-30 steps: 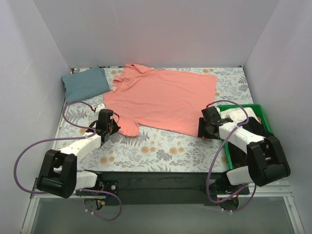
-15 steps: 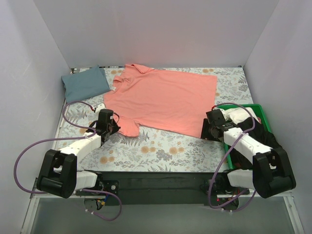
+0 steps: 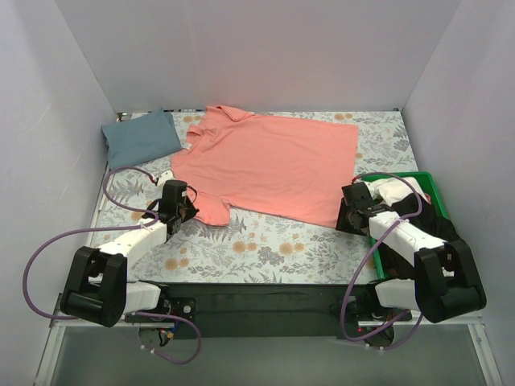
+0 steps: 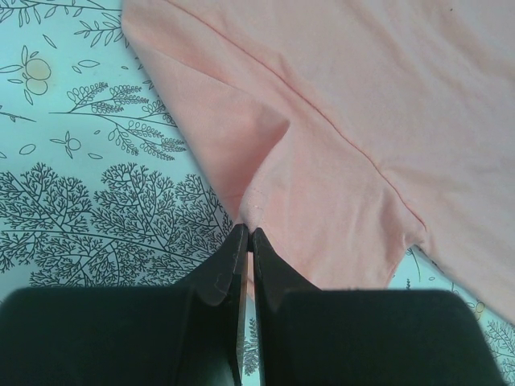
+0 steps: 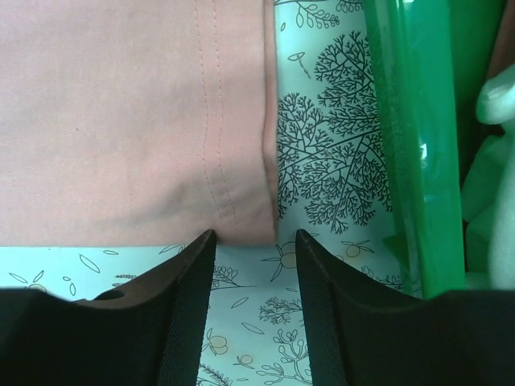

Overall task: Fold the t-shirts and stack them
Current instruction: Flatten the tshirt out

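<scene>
Top view: the coral-pink t-shirt (image 3: 273,165) lies spread flat on the floral cloth (image 3: 273,249). The blue-grey t-shirt (image 3: 141,138) sits folded at the far left corner, well apart from both arms. The left gripper (image 3: 187,211) meets the near left sleeve. The right gripper (image 3: 348,219) stands at the near right hem corner, just beside the green bin (image 3: 402,174). Left wrist view: the jaws are pressed together on the sleeve's edge, and the fabric puckers up to their tips. Right wrist view: the jaws stand apart and empty, with the hem corner just ahead of the gap and the bin wall to the right.
</scene>
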